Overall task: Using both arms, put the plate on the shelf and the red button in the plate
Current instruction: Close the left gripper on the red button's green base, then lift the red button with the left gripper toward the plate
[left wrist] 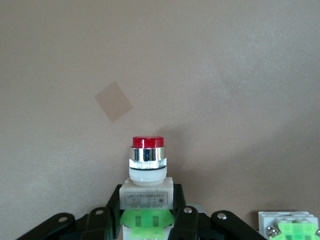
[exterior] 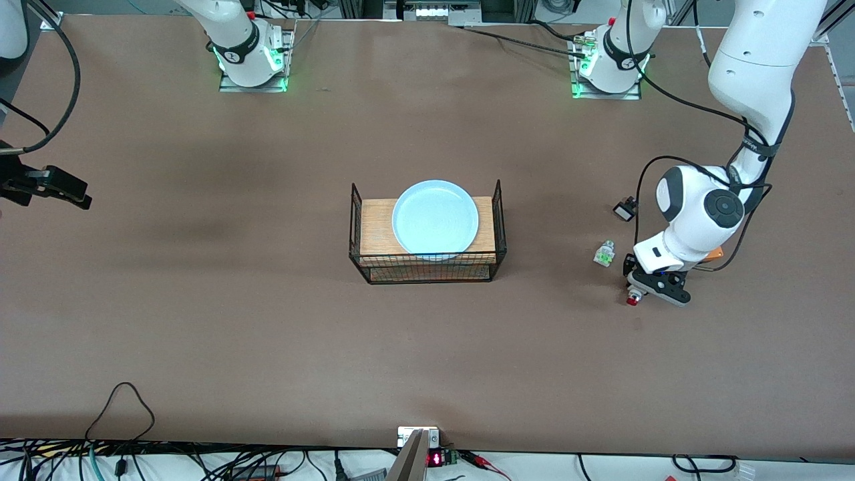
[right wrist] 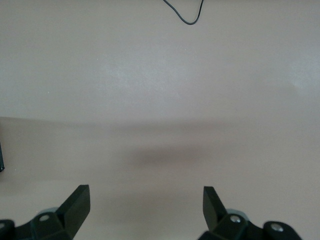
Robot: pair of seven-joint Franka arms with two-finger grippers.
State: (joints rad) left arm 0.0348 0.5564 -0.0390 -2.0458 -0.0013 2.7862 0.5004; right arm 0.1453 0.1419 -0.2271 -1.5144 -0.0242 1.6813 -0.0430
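Plate: the pale blue plate (exterior: 435, 219) sat on the wooden board (exterior: 374, 227) of a black wire basket (exterior: 427, 268) at mid-bench, well apart from both arms; judged already placed.
Red button: white push-button (left wrist: 147, 185) with green clips and red cap lay low at the left arm's end of the bench (exterior: 267, 334), its cap (exterior: 631, 300) poking out of the pincer toward 7 o'clock in the front view.
Left pincer: (exterior: 644, 287) down at the bench, fingers (left wrist: 182, 220) flanking the button's green-clipped body; looked closed on it, gripping low on the body, cap end free.
Right pincer: (exterior: 63, 190) parked over bare bench at 9 o'clock of the basket, waiting; fingers (right wrist: 77, 202) spread wide, nothing between them.
Neighbours: a similar white-green part without cap (exterior: 604, 254) lay near the left pincer at about 10 o'clock of it; small black part (exterior: 625, 210) farther up at 12; orange box (exterior: 715, 253) mostly hidden under the wrist.
Risk 1: grip sat on the clip end, so the heavier chrome-and-cap end might pivot or slip on the lift.
Risk 2: the capless part lay close; a sideways swing could knock it.
Risk 3: the basket's raised wire ends might catch a low carry toward the plate.
Risk 4: a hard release could let the round cap roll across the shallow plate.
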